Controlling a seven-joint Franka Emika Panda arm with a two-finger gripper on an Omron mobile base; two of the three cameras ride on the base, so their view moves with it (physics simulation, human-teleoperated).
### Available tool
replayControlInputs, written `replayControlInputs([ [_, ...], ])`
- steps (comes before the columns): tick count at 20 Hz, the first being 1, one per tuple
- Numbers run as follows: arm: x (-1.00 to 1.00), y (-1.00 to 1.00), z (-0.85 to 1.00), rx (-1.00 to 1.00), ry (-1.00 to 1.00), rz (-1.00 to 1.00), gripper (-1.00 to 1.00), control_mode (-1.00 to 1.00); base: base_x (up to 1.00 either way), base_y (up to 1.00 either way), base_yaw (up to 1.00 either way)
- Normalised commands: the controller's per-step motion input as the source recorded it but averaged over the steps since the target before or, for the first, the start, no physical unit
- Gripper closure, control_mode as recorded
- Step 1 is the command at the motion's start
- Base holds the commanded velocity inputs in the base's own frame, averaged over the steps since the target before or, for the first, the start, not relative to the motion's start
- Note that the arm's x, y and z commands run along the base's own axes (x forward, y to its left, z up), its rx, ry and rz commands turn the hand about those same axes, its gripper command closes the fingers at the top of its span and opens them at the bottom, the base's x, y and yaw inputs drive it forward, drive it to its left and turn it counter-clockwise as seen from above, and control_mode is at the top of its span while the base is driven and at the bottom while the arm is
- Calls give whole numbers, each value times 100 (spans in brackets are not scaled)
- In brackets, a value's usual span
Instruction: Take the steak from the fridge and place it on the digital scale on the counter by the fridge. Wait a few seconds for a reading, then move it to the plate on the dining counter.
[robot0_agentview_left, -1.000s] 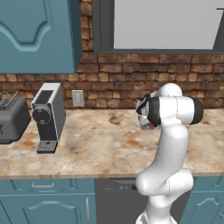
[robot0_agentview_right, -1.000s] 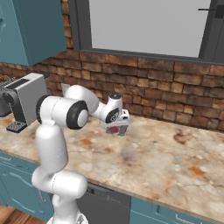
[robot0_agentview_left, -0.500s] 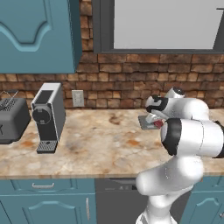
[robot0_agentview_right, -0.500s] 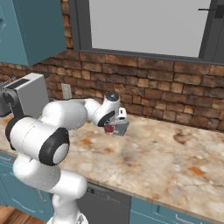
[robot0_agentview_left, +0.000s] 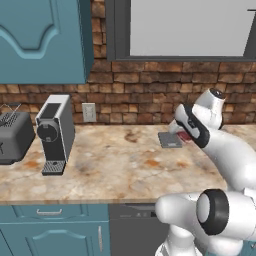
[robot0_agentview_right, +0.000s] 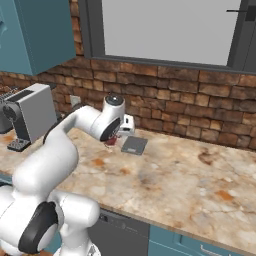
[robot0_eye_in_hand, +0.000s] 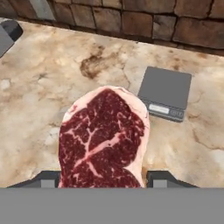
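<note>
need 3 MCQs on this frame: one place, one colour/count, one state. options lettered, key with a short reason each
1. Where is the steak?
A. flat on the digital scale
B. held in the gripper above the counter
C. lying on the toaster

2. What colour is the digital scale?
A. dark grey
B. red
C. white

3. What lies on the digital scale's pad?
A. the steak
B. a cup
C. nothing

Key: 1 B, the hand view shows the steak between the gripper's fingers, with the counter below. 2 A, the pad is dark grey in every view. 3 C, its top is bare; the steak hangs off to one side of it.
</note>
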Motion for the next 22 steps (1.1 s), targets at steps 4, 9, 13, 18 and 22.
replayControlInputs([
  [4,-68,1,100,13,19,-16,100,-100,0,0,0],
  [9,-58,1,68,6,21,-21,100,-100,0,0,0],
  [13,-74,2,34,5,21,-23,100,-100,0,0,0],
  [18,-62,3,4,0,22,-25,100,-100,0,0,0],
  [22,-72,16,0,-3,8,-21,100,-100,0,0,0],
])
